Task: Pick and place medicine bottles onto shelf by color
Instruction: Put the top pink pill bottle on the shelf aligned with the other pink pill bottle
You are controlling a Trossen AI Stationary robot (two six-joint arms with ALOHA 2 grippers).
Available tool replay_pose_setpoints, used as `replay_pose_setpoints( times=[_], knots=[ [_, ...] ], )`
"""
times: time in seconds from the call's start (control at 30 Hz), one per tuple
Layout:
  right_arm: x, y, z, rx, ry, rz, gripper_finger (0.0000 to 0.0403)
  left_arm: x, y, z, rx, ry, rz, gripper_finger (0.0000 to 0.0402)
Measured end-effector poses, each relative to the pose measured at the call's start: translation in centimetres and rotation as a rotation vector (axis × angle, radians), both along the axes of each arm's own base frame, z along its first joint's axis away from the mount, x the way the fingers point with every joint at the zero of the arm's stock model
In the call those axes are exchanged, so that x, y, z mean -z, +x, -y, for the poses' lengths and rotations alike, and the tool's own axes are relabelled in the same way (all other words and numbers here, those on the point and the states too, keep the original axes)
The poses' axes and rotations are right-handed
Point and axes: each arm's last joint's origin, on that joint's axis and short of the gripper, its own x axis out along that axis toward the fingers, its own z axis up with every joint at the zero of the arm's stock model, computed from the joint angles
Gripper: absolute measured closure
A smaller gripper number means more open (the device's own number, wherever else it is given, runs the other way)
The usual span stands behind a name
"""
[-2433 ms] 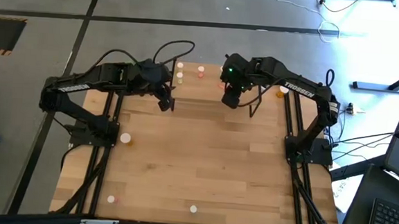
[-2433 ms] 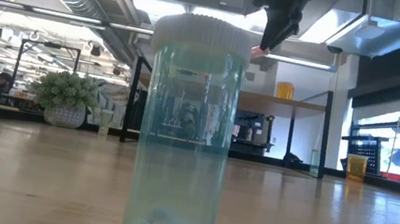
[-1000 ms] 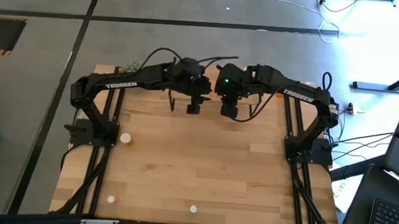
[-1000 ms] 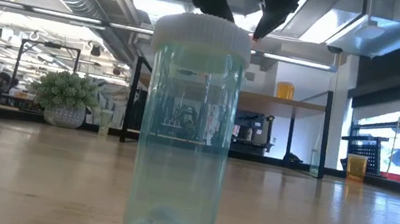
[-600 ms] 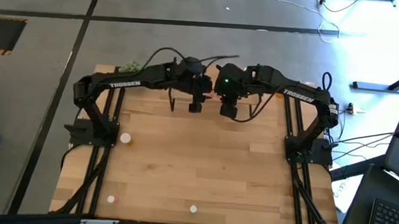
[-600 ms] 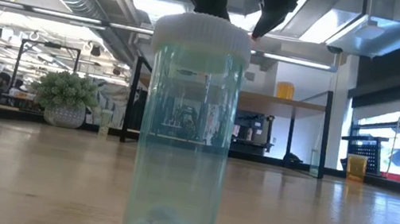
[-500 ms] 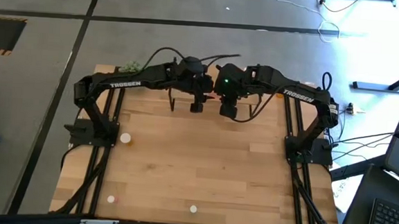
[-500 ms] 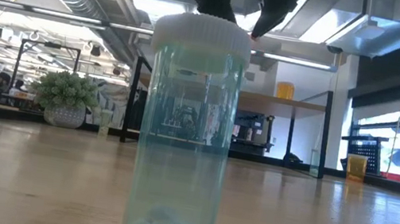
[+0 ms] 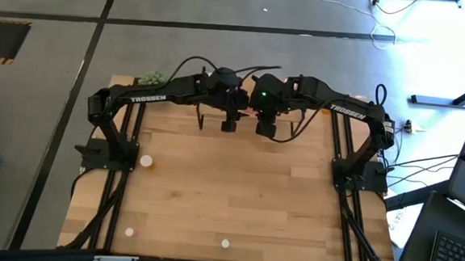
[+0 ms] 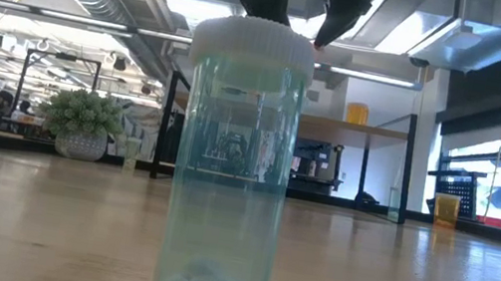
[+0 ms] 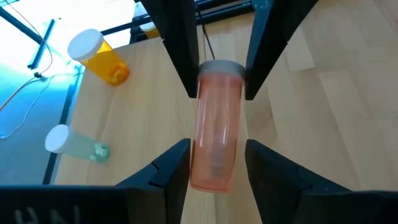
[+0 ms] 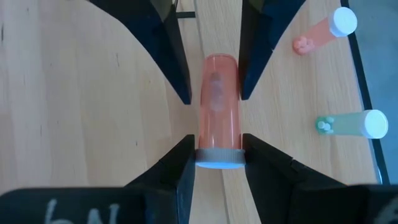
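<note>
Right gripper clamps pink bottle's cap; left gripper flanks its base.

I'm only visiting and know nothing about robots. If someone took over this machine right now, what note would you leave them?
Right gripper: jaws shut on the cap end of a pink bottle, held above the table's far edge.
Left gripper: around the same bottle's other end; its grip cannot be told.
Shelf: an orange bottle stands on it.
Loose: a green bottle upright at the near edge, a pink one and a green one standing upright, another orange one, and small ones elsewhere.
Left to do: finish the handover, shelve the pink bottle, then the rest by color.
</note>
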Motion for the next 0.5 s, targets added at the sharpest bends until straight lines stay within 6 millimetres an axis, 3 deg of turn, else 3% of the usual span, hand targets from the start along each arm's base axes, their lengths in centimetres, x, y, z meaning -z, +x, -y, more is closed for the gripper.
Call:
replay_pose_setpoints(
  times=[0.5],
  knots=[
    [-0.01,0.02,0.0,-0.001,0.0,0.003,0.0276,0.01,0.0,0.01,0.002,0.003,-0.002,0.0311]
  ],
)
